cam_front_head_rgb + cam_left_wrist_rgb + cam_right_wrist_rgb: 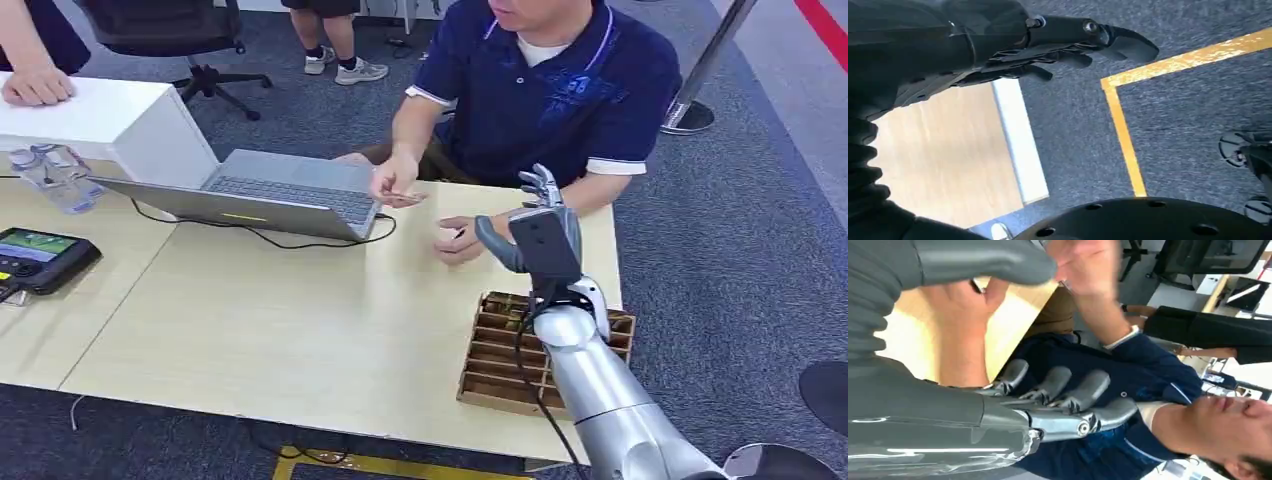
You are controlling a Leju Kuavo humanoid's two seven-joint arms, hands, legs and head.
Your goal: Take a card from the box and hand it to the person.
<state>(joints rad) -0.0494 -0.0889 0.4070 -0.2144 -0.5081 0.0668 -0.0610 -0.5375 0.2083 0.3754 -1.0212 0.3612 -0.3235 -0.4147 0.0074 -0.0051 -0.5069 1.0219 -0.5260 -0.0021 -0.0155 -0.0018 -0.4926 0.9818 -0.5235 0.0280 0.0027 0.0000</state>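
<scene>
- Wooden box [497, 355] with slots sits on the table [280, 320]; I cannot tell the cards inside.
- Right hand [535, 225] above the box, fingers [1083, 392] spread, holding nothing.
- Person's hand [397, 180] beyond the box holds a card [405, 199].
- Left hand [1068, 42]: fingers straight, empty.
- No readable writing.

matt wood and brushed metal

the table [300, 320] at frame centre looks pale matt wood-grain laminate; the box [500, 360] at lower right is brown wood; the right arm [610, 400] is smooth satin silver metal; the floor [740, 250] is rough grey carpet.

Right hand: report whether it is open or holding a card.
Open. The right hand has its fingers spread and holds no card, raised before the person.
</scene>
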